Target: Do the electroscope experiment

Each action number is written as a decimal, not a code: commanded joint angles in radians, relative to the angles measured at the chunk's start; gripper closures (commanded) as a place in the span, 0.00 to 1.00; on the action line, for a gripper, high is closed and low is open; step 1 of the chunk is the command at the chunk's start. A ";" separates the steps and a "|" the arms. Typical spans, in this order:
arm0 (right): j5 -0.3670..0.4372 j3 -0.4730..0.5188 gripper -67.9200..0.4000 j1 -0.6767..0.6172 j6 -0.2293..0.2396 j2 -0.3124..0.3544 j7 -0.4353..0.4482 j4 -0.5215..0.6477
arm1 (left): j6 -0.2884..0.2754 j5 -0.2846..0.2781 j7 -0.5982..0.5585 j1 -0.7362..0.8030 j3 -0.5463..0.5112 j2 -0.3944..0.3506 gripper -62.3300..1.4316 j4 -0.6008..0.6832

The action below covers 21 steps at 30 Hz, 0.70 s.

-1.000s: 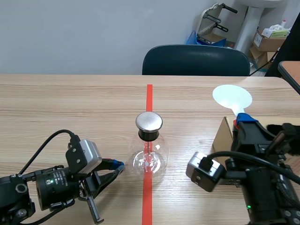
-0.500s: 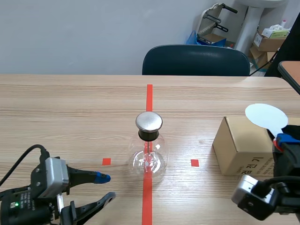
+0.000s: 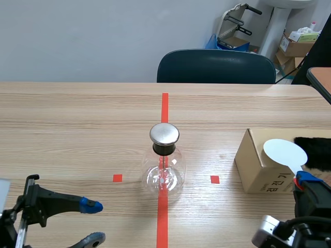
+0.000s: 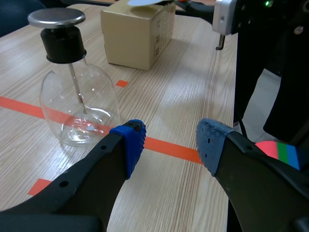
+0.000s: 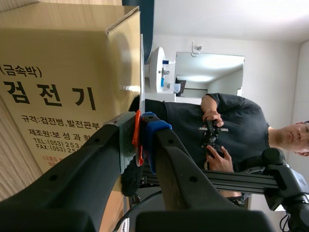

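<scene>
- Left tool (image 4: 169, 145): fingers partly open, holding nothing, low over the worktop (image 3: 77, 119). The electroscope (image 4: 79, 111), a round glass flask with a black stopper and a metal cap (image 4: 56, 18), stands upright just ahead of it and beside one fingertip.
- Right tool (image 5: 141, 130): pressed closed on the thin orange handle of the white disc paddle (image 3: 284, 153), with the disc raised above the fingers and close against the cardboard box (image 3: 258, 160).
- Risk 1: the handle is slim and held only at the pad tips, so a quick swing toward the cap would likely let the paddle twist or slide out.
- Risk 2: the disc sits so near the box face that it may catch the box edge as it lifts away and drag the box across the worktop.
- Risk 3: a black furry cloth (image 3: 314, 150) lies on the box beyond the right tool; the disc brushing against it, or against the box, could change its charge (a judgement, not observed).
- Risk 4: the flask is light glass on a small base, so a hard tap on the cap, or a nudge from the open left tool, could tip or roll it.
</scene>
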 commanded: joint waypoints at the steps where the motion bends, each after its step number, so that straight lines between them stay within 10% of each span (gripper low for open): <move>1: -0.001 0.005 0.98 0.020 -0.061 0.013 -0.004 -0.002 | -0.005 -0.028 -0.023 0.010 -0.006 -0.017 0.54 0.024; 12: -0.020 0.005 0.98 0.042 -0.061 0.013 -0.026 -0.036 | -0.021 -0.073 -0.019 0.017 -0.006 -0.120 0.14 0.119; 21: -0.019 -0.002 0.98 0.042 -0.061 0.013 -0.026 -0.043 | -0.091 -0.074 -0.034 0.017 -0.006 -0.156 0.13 0.137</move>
